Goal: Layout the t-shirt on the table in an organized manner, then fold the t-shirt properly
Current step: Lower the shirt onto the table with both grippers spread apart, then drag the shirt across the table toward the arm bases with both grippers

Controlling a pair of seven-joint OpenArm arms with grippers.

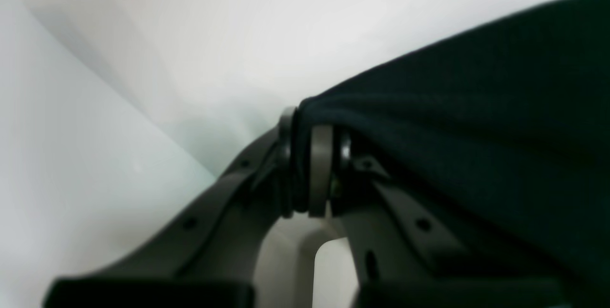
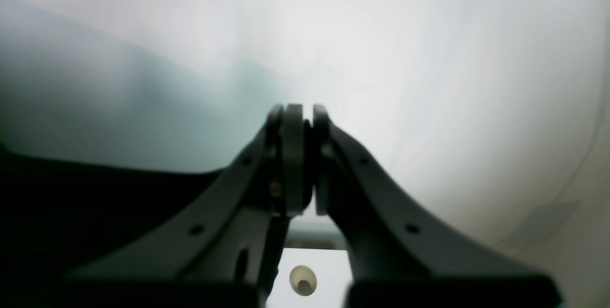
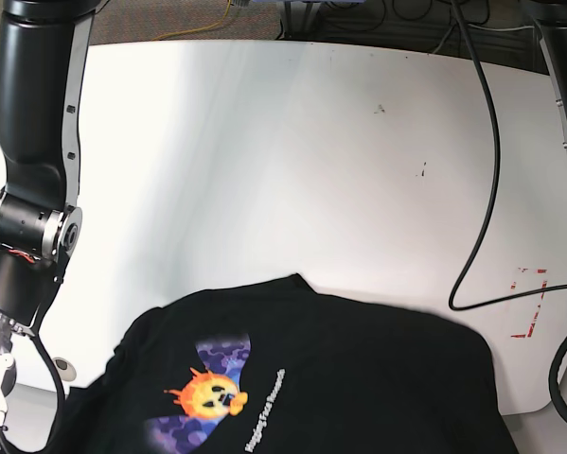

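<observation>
The black t-shirt [image 3: 340,378] is held up by both my grippers above the near edge of the white table [image 3: 264,142], its orange sun print [image 3: 207,394] and white lettering facing up. In the left wrist view my left gripper [image 1: 310,169] is shut on a bunched edge of the t-shirt [image 1: 476,107], which drapes off to the right over one finger. In the right wrist view my right gripper [image 2: 305,165] is shut with a thin dark strip between its pads. The black t-shirt [image 2: 71,227] runs from there to the left behind the finger. Neither gripper shows in the base view.
A black cable [image 3: 482,189] loops across the table's right side near a red outline mark [image 3: 529,303]. A round metal insert [image 2: 302,279] sits under my right gripper and shows again as the insert [image 3: 63,364] by the shirt's left edge. The arm [image 3: 37,142] stands at the left.
</observation>
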